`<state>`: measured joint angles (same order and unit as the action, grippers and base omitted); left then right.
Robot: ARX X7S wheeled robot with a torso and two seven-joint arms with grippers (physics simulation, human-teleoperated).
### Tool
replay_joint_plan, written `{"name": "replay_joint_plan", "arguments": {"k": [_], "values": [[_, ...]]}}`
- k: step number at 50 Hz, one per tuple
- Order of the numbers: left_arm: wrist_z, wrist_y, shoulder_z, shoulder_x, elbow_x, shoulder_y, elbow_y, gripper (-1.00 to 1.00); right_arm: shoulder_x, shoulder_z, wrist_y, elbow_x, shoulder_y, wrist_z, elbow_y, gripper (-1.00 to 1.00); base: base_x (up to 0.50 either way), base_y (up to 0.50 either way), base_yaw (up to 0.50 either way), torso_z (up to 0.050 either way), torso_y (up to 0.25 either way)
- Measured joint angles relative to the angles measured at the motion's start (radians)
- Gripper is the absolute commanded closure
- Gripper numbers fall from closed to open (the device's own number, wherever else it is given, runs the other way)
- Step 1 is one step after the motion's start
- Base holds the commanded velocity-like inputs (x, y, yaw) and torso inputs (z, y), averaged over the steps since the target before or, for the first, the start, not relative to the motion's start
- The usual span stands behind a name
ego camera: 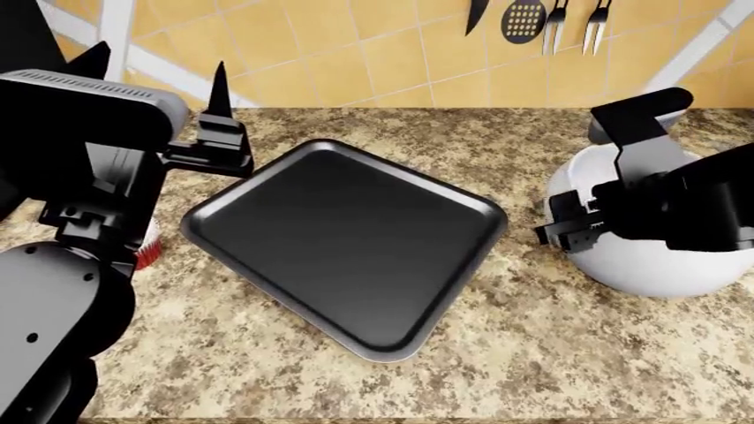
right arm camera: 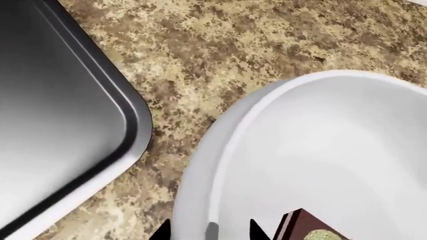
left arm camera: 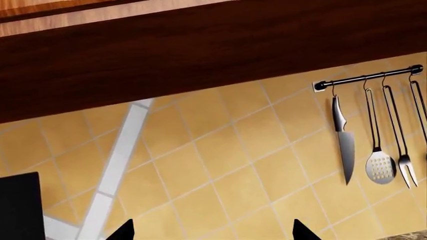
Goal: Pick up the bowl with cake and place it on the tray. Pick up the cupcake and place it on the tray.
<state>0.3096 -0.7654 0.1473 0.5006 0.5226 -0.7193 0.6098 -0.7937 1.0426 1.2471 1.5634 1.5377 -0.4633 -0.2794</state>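
You looked down from the head camera at a speckled brown granite countertop (ego camera: 518, 353) with a flat black squarish metal tray (ego camera: 342, 238), rounded corners and a low raised rim, lying bare at the centre. At three o'clock from the tray, just beside its corner but not touching, stood the large glossy white round bowl (ego camera: 659, 261), partly hidden by your right arm. Your right gripper (right arm camera: 208, 234) straddled the bowl's near rim, one fingertip outside the wall and one inside, fingers apart with the rim between them; whether they pressed on it could not be told. Inside the bowl, the right wrist camera caught a corner of the small red velvet cake slice (right arm camera: 300, 227) with white cream layers. At nine o'clock from the tray, only a sliver of the cupcake's red pleated wrapper (ego camera: 150, 250) showed behind your left arm. Your left gripper (ego camera: 159, 75) was raised above the counter, fingers spread wide, empty, facing the yellow tiled wall (left arm camera: 220, 170).
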Motion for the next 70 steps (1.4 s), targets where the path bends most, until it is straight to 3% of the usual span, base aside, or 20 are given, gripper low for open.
{"name": "replay_joint_plan", "arguments": {"k": [22,39,55,70], "values": [[0.007,0.0,-0.006,0.0,0.014,0.01,0.008,-1.0,-0.06,-0.009,0.007,0.095,0.006,-0.037,0.136,1.0,0.0,0.0,0.0,0.0,0.0],[0.025,-0.027,-0.046,0.012,0.061,0.047,0.062,-1.0,-0.09,-0.02,0.103,0.228,0.124,-0.161,0.213,1.0,0.0,0.0,0.0,0.0,0.001],[0.104,-0.104,-0.238,0.035,0.212,0.246,0.172,-1.0,-0.112,-0.017,0.14,0.334,0.188,-0.251,0.254,1.0,0.0,0.0,0.0,0.0,0.001],[0.138,-0.149,-0.387,0.108,0.26,0.428,0.237,-1.0,-0.154,-0.019,0.122,0.373,0.176,-0.274,0.303,1.0,0.0,0.0,0.0,0.0,0.001]]}}
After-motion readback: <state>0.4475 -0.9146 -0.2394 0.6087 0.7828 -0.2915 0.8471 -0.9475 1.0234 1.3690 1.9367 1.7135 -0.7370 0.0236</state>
